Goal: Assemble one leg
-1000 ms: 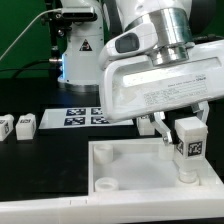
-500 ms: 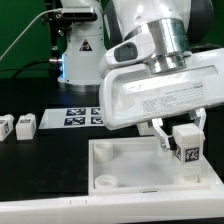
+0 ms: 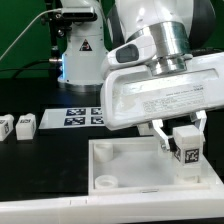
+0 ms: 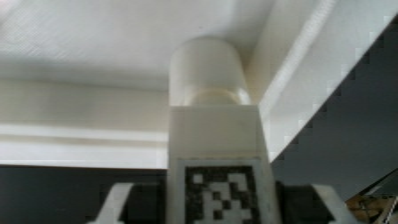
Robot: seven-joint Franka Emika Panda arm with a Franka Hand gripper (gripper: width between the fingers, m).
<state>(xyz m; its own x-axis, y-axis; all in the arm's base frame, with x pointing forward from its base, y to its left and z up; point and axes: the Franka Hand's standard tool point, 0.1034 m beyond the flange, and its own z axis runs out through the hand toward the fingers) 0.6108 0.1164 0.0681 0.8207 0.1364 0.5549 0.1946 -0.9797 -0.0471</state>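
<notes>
Fingers pinched on the tagged block of the leg, the Panda arm holds the part upright over the corner of the white tray-like top at the exterior view's right. The leg's lower end is level with the rim there; whether it touches the corner hole cannot be told.

The likely trouble is a slight misalignment. A tip that meets the lip of the hole rather than its mouth could jam, or tilt the leg in the grip. The plastic looks smooth enough to slip between the fingers under a downward push, and the top, which appears unclamped, might slide on the bench if pressed off-centre.

The leg is hard-looking white plastic. It is a squared block bearing a black-and-white square tag, and in the wrist view its end is at the top's round corner socket. The top is matte white and square, with a raised rim and a round socket at the near corner. The bench is flat black. Two spare legs lie on it close together at the exterior view's left. The thin marker board lies behind the top.
</notes>
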